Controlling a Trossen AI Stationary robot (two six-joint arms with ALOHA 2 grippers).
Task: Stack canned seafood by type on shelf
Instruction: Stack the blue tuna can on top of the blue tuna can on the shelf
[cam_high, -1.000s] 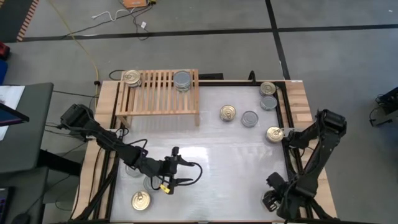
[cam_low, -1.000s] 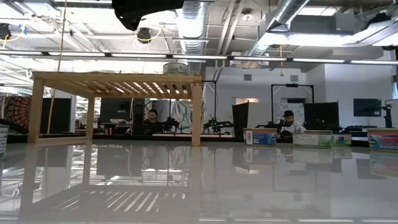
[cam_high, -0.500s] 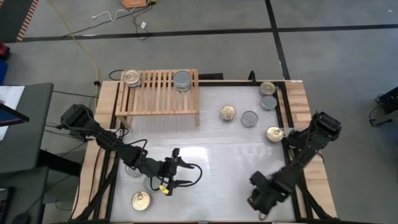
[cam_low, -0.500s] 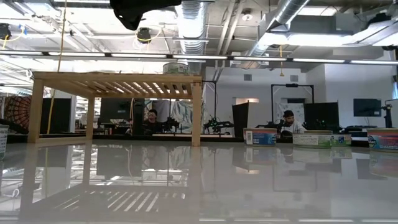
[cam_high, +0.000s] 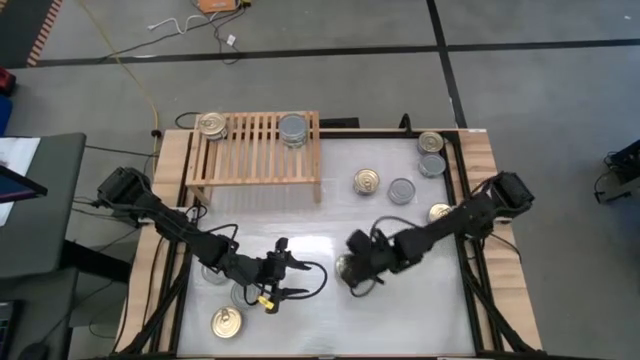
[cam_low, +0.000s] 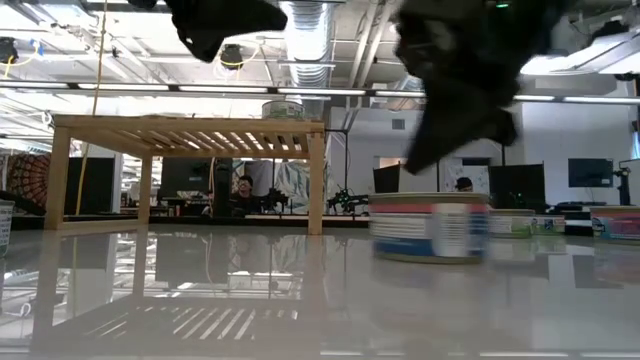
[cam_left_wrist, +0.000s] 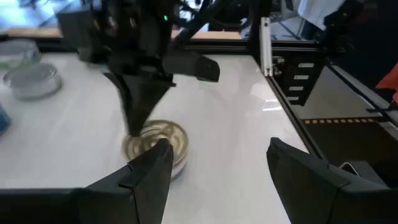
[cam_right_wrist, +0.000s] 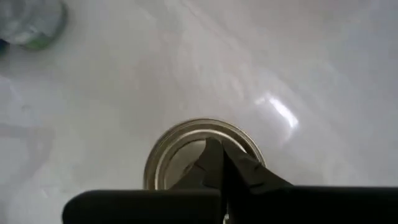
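A light-wood shelf (cam_high: 255, 150) stood at the back left of the white surface (cam_high: 330, 310), a gold-topped tin (cam_high: 211, 125) and a grey-topped tin (cam_high: 293, 129) on its ends; the left gripper (cam_high: 290, 275) hovered near the front, fingers apart and empty; the right gripper (cam_high: 350, 272), fingers closed together, pointed down over a gold-topped can (cam_left_wrist: 157, 140) at mid-surface; more tins (cam_high: 385, 186) lay toward the right.

The right arm is swinging from the lower right of the overhead frame toward the center, and its closed right gripper (cam_high: 347, 270) is now carrying a gold-topped can (cam_right_wrist: 202, 158), newly showing mid-table in the low view.
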